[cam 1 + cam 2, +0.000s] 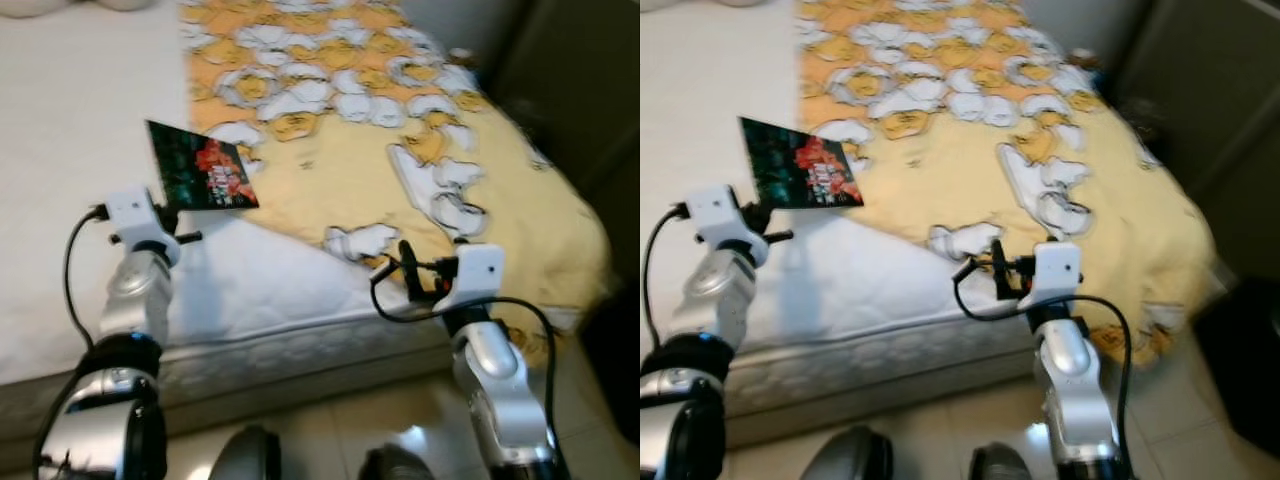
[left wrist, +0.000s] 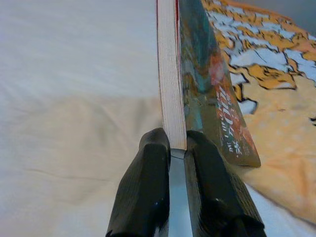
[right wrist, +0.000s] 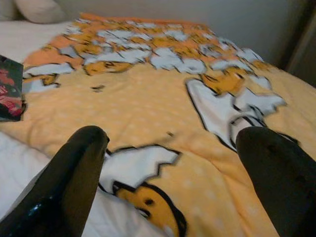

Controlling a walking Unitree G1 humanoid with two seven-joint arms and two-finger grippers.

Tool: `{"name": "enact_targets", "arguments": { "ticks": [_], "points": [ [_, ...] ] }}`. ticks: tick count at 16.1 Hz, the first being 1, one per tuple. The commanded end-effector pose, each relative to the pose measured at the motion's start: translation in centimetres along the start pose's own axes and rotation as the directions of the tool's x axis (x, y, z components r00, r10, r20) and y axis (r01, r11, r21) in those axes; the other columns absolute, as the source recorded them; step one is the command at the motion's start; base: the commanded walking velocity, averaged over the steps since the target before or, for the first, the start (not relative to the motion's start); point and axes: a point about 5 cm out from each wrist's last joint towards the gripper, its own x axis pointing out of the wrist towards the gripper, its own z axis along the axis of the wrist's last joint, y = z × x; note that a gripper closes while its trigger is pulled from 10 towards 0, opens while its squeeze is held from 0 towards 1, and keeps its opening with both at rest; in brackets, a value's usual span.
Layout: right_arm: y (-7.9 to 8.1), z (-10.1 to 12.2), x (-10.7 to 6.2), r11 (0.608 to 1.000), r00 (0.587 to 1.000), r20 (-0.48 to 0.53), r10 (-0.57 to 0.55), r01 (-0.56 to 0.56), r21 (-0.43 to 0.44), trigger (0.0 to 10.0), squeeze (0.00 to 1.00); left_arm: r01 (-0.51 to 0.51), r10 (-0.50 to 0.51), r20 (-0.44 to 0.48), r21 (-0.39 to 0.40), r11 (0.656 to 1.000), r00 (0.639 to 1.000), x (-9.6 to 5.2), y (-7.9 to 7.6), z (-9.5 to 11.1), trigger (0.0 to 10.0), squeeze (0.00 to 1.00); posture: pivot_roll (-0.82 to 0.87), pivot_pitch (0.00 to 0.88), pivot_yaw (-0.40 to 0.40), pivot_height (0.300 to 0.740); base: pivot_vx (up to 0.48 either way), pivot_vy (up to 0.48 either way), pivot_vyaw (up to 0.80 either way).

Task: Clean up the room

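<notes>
The left gripper point(image 2: 177, 148) pinches a thin paperback book point(image 1: 200, 167) by its lower edge, holding it left of centre in the frame over the white mattress point(image 1: 80, 180). Its glossy dark cover bears red print, and its page block is pale. The right gripper point(image 3: 173, 143) hangs spread at the lower right, over the soft yellow blanket point(image 1: 400, 140) with white cartoon shapes.

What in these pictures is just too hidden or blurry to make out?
- Book: cover lettering too blurred to read in the eye views; seen edge-on in the left wrist view, clamped by the left gripper.
- Bed: underside hidden by the bed itself.
- Dark furniture beside the blanket: in shadow, unidentifiable.
- Right gripper: open, holding nothing.
</notes>
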Motion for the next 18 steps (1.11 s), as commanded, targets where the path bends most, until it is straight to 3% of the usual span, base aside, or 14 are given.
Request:
{"name": "enact_targets", "arguments": {
  "ticks": [1,12,15,18],
  "points": [
    [0.0,0.0,0.0,1.0,1.0,0.007,-0.003,0.003,0.01,10.0,0.0,0.008,-0.01,0.062,0.03,1.0,0.998,0.2,-0.3,1.4,10.0,0.0,0.01,0.032,-0.045,0.695,0.0,0.48,0.73],
    [0.2,-0.4,0.8,0.999,1.0,-0.008,0.028,-0.028,0.024,10.0,0.0,0.033,-0.035,0.077,0.024,0.999,0.996,0.0,-2.5,1.9,10.0,0.0,0.03,0.028,-0.06,0.695,0.023,0.473,0.62],
    [0.3,-0.4,0.8,0.999,0.999,-0.01,0.032,-0.031,0.024,10.0,0.0,0.044,-0.047,0.078,0.038,0.998,0.996,0.3,-2.9,2.2,10.0,0.0,0.03,0.027,-0.06,0.695,0.241,0.086,0.0],
    [0.4,-0.4,0.8,0.999,1.0,0.002,0.026,-0.026,0.02,10.0,0.0,0.089,-0.099,0.096,0.103,0.991,0.99,0.4,-3.7,3.0,10.0,0.0,0.03,0.025,-0.053,0.695,0.0,0.0,0.0]
  ]
}}
